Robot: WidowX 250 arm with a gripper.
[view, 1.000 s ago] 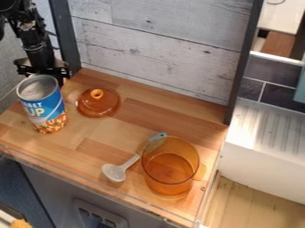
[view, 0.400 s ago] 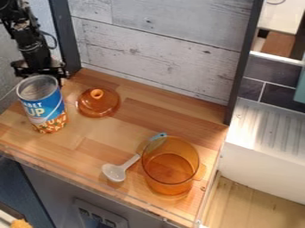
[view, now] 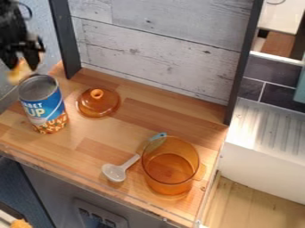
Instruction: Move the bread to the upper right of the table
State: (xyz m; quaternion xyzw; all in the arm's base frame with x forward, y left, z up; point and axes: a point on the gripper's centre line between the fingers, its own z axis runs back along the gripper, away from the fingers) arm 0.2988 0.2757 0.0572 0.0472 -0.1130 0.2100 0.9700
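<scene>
The black gripper hangs at the upper left, raised above and behind the blue can. It is shut on a yellow-brown piece that looks like the bread, held up off the table. The bread hangs just behind the can's rim, and its outline is blurred.
The blue can stands at the table's left. Beside it lies an amber lid. Toward the front right are a white spoon with a blue-tipped handle and an amber glass pot. A grey plank wall rises behind.
The gripper has risen from behind the can, and the bread has come up into view with it. The can's top edge has shifted very slightly; the lid, spoon and pot have kept their places.
</scene>
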